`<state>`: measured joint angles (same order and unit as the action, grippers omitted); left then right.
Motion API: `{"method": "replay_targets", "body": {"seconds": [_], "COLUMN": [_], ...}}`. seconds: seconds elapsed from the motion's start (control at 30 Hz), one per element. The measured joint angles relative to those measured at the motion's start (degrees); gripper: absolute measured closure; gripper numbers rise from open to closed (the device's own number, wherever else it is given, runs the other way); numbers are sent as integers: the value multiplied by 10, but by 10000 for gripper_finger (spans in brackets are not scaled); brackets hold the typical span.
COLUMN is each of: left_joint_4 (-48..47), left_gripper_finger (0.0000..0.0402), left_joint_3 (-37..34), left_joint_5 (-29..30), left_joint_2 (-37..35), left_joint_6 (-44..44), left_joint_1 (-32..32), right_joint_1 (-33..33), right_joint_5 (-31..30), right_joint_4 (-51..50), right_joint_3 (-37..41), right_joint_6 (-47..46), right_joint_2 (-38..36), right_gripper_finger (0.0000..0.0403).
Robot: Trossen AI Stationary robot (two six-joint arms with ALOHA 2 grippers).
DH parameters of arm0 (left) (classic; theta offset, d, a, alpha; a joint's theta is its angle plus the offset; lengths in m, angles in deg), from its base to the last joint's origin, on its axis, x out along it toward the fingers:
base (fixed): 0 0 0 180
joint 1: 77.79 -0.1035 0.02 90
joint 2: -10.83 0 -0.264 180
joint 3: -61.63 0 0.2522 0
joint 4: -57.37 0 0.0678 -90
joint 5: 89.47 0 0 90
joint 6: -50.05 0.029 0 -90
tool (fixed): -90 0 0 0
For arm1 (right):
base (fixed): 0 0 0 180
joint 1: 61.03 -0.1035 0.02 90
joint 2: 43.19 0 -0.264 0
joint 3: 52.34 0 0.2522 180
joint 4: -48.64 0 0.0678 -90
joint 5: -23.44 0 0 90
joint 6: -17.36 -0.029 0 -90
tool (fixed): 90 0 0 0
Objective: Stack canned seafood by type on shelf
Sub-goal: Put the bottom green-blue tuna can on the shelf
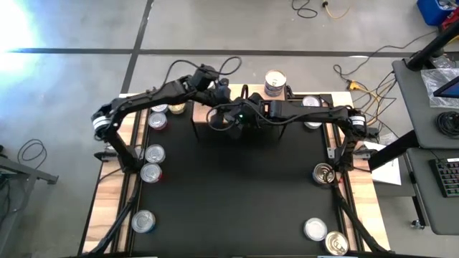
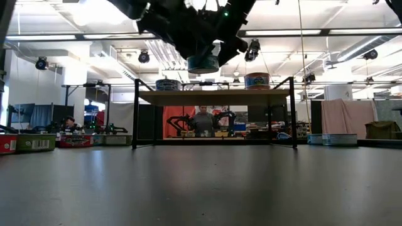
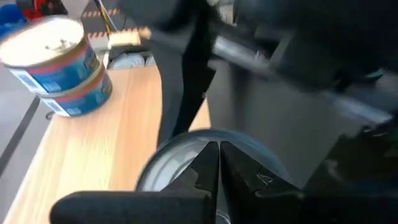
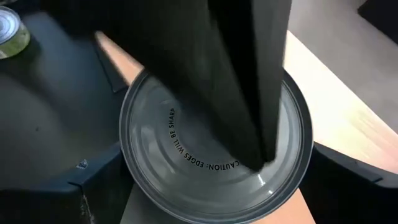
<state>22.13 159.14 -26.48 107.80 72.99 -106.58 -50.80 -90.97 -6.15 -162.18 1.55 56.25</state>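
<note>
The shelf (image 2: 213, 97) stands at the table's far middle, with a light wood top on black legs. On it sit a stack of two blue-labelled cans (image 3: 59, 62) and another can (image 2: 168, 84). Above the shelf hangs a silver-topped can (image 4: 186, 155), with my right gripper (image 4: 214, 180) shut on it. My left gripper (image 3: 217, 152) is shut, and its fingers reach over that can's top from the table's left. My right gripper pinches the can's round side wall between its two fingers (image 4: 93, 180), which stand wide apart on opposite sides. They come slanting down from the table's right. The can is level, top up, lifted clear above the shelf top (image 2: 203, 64). My left gripper's shut fingertips (image 4: 264, 155) lie over the can's silver top near its rim; whether they touch it I cannot tell.
Loose cans lie on the table's left side (image 1: 154, 153), (image 1: 143, 221) and right side (image 1: 324, 173), (image 1: 315, 229). The black mat (image 1: 237, 193) covers the middle. Both arms cross over the shelf. A person (image 2: 202, 119) sits in the room behind.
</note>
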Motion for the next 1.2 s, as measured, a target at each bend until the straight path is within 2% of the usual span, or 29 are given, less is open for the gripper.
{"method": "replay_targets", "body": {"seconds": [0.1, 0.23, 0.37, 0.5, 0.77, 1.0, 1.1, 1.2], "left_joint_4": [-6, -3, -12, -18, -30, -30, -35, -46], "left_gripper_finger": [400, 400, 400, 400, 400, 400, 400, 400], "left_joint_3": [12, 12, 10, 10, 10, 10, 13, 25], "left_joint_5": [21, 21, 30, 70, 80, 81, 73, 60], "left_joint_2": [23, 42, 55, 61, 67, 66, 62, 54], "left_joint_6": [15, 14, 15, 25, 34, 29, 6, -22], "left_joint_1": [-3, -12, -18, -23, -28, -30, -30, -30], "right_joint_1": [9, 22, 33, 36, 34, 34, 37, 39], "right_joint_5": [3, 7, 19, 36, 77, 103, 90, 31], "right_joint_4": [-3, 5, 18, 25, 11, -60, -112, -134], "right_joint_3": [4, 21, 50, 62, 60, 44, 37, 38], "right_joint_6": [-8, -26, -38, -47, -52, -38, -42, -38], "right_joint_2": [1, 1, 1, 1, -1, -13, -22, -27], "right_gripper_finger": [24, 9, 7, 5, 4, 3, 3, 3]}}
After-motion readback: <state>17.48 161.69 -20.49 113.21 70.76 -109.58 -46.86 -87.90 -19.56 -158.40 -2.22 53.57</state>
